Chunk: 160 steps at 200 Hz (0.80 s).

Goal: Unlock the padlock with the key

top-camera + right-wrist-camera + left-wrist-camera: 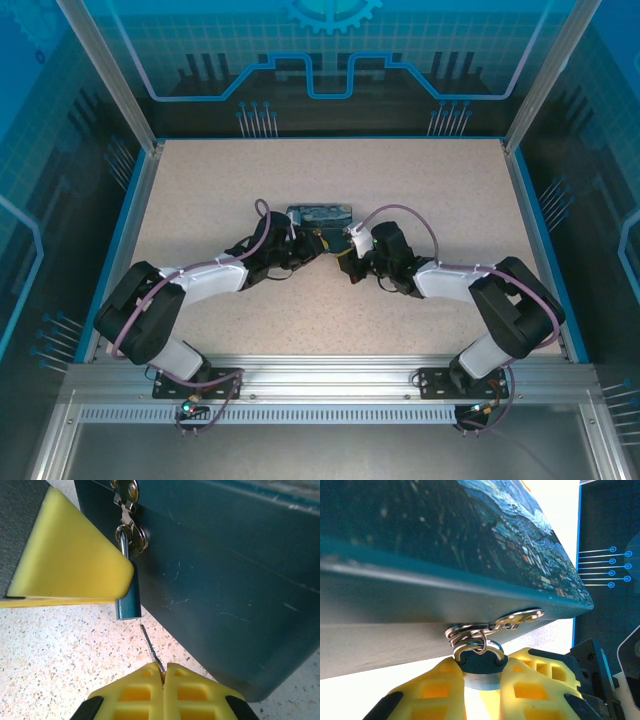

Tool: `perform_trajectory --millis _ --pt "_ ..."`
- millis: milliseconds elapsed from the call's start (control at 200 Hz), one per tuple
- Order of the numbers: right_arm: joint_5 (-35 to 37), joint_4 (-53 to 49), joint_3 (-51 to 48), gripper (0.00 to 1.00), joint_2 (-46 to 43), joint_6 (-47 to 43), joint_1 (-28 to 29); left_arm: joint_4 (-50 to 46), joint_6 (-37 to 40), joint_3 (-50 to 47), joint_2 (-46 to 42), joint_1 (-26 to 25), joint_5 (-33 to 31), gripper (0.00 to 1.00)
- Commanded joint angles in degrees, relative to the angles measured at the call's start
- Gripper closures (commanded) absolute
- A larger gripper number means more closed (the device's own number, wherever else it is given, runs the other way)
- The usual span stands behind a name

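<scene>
The right hand [163, 670] is pinched shut on the key [151, 647], holding it by its very end so the thin blade sticks out bare towards the padlock [127, 604]. The left hand [482, 672] is clamped on the padlock body, which hangs by its shackle from a cluster of rings [467, 636] on the hasp [520, 616] of the painted tin [225, 580]. The tin sits midway between the left and right edges of the worktop [420, 190], a little nearer the far edge than the near one.

The key tip is just below the padlock's bottom face and slightly to one side, not touching it. The blade leans off the line of the body. I cannot see the keyway from here.

Pushed in at that lean, I judge the tip would skid off the face rather than enter. With so little metal between the pads, the key could pivot or pop out. The rings are loose, so the lock may twist if the left hand's grip is light. A hard shove could also slide the tin.

The worktop is speckled beige, matt and flat. Blue translucent panels printed with circuit lines wall in the cell. Aluminium posts stand at the far corners, and a rail along the near edge carries both arm bases.
</scene>
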Motion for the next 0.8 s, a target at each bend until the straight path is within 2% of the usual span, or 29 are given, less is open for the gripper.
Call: perform_trajectory --millis 0,235,795 --pt "-0.02 1.65 -0.59 1.0 -2.08 0.19 0.02 2.15 -0.31 -0.32 -1.85 -0.48 -0.49 0.91" --pt "-0.52 1.2 -0.64 1.0 -3.54 -0.15 -0.07 2.43 -0.64 -0.43 -1.79 -0.46 -0.65 0.91" --pt "-0.32 3.52 1.39 1.0 0.06 0.71 0.69 4.22 -3.53 -0.64 -2.35 -0.9 -0.54 0.91"
